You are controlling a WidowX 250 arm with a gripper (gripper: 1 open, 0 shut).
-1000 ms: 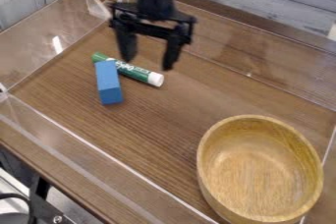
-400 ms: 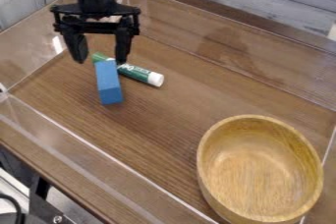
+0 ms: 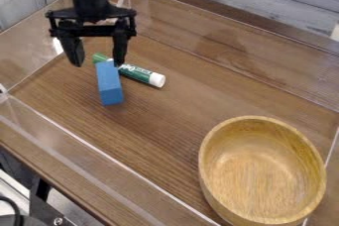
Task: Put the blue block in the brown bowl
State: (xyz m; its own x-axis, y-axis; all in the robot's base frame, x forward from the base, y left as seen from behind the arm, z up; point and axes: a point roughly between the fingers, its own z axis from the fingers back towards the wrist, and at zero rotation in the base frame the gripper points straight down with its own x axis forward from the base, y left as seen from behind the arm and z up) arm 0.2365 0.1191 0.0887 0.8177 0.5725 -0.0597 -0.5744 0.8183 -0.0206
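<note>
The blue block (image 3: 110, 82) lies flat on the wooden table, left of centre, its long side running toward me. My gripper (image 3: 97, 57) hangs open just above the block's far end, its black fingers (image 3: 74, 50) spread wide with nothing between them. The brown bowl (image 3: 263, 170) sits empty at the front right, well apart from the block and the gripper.
A green-and-white marker tube (image 3: 135, 72) lies slanted against the block's far right side, under the gripper's right finger. Clear plastic walls (image 3: 40, 42) fence the table on all sides. Bare wood (image 3: 199, 81) stretches between the block and the bowl.
The gripper has swung from the middle back to the left, over the block's far end, staying open. Block, marker and bowl have not moved.
</note>
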